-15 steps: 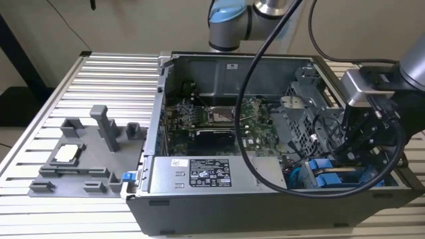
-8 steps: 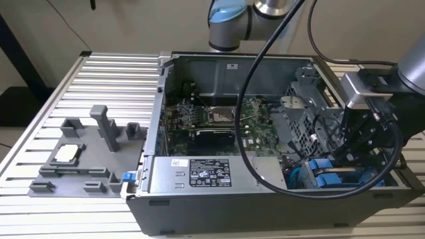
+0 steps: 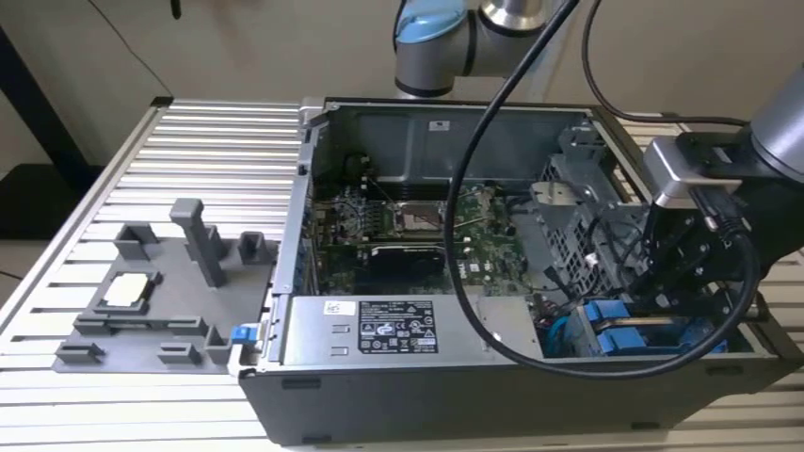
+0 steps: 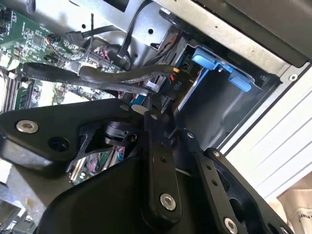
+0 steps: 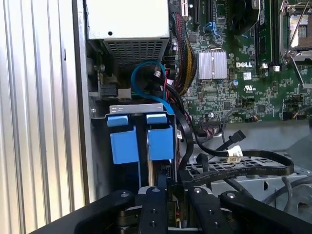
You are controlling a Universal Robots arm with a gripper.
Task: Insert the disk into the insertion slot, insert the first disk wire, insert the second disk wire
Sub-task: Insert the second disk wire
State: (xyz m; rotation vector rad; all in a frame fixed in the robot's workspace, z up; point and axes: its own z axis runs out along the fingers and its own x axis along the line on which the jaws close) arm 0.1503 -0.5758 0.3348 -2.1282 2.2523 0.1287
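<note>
One gripper (image 3: 679, 282) lowered into the open computer case (image 3: 427, 377), at the drive bays near the table's (image 3: 226, 141) front edge.

Two blue carrier frames are seen seated side by side in the insertion slot (image 5: 141, 109); the disk (image 5: 160, 141) sits there beside the jaws. A black connector (image 4: 163, 100) with its wire appears pinched between narrow jaws, at the disk's end.

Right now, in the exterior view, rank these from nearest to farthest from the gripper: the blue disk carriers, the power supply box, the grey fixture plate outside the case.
1. Blue disk carriers: just below the gripper, in the case's corner at the view's right.
2. Power supply box: along the case's near wall, mid-view.
3. Grey fixture plate: outside the case, far at the view's left.
</note>
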